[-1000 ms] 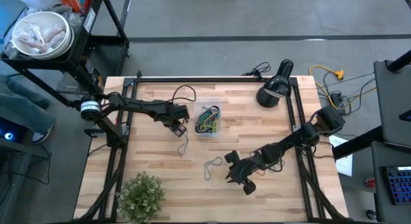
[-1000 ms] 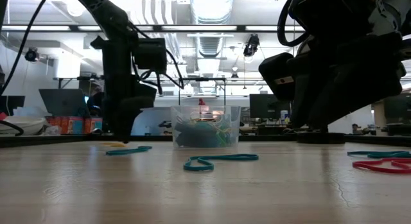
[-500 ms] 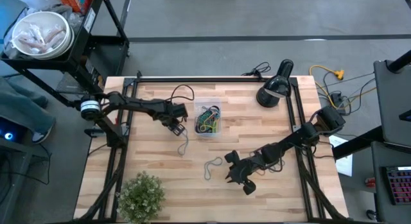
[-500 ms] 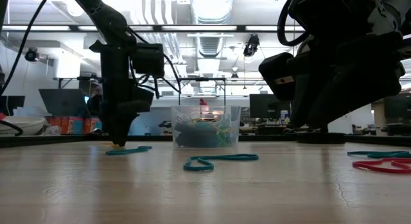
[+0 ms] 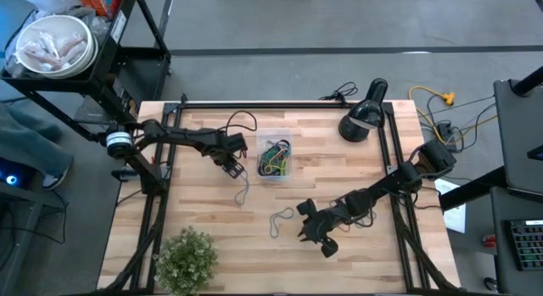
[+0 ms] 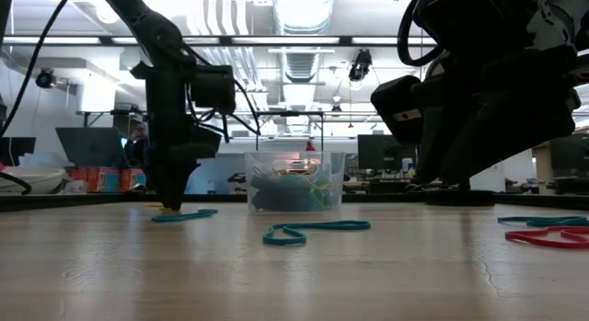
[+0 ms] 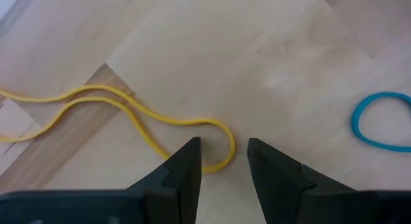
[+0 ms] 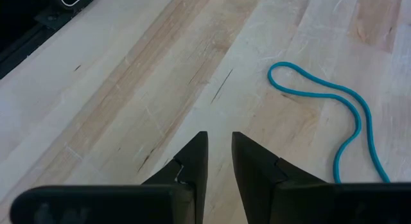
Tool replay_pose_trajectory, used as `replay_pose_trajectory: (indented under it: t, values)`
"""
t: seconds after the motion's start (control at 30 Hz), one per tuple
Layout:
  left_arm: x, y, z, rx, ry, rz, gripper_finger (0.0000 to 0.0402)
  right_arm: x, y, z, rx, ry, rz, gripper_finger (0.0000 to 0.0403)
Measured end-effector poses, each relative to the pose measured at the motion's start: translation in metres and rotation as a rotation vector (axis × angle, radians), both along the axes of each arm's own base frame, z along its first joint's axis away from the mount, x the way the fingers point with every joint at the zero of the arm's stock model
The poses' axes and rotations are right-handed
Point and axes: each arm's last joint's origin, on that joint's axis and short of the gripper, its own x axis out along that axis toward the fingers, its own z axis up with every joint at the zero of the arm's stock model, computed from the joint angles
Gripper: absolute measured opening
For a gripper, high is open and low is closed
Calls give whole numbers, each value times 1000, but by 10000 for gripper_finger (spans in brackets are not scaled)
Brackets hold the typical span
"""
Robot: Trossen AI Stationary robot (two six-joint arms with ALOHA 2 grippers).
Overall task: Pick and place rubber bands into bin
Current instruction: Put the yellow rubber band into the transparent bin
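Hovering low over the table (image 5: 204, 220), left gripper (image 7: 223, 161) stands just left of the bin (image 5: 274, 155); fingers (image 7: 186, 169) spread with a clear gap, one end of a yellow rubber band (image 7: 128, 115) lying between the tips, not pinched. A blue band (image 7: 379, 121) lies nearby. Right gripper (image 8: 218, 153) sits nearer the front, fingers slightly parted, empty, beside a teal band (image 8: 334, 115). Bin holds a mixed tangle of bands. Red band (image 6: 552, 236) rests at the right in the low view.
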Motion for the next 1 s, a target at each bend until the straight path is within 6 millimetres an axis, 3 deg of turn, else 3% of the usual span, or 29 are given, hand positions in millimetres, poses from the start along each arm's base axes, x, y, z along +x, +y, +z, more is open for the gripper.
replay_pose_trajectory:
  t: [0.53, 0.87, 1.0]
  values:
    - [-1, 7, -19, -111, 28, -12, 113, 0, 0, 0, -2, 1, -1, 63]
    - [0, 7, -18, -134, 6, -21, 9, 0, 0, 0, -7, 4, -2, 63]
    - [0, 7, -18, -137, 4, -4, 5, 0, 0, -1, -7, 5, -2, 63]
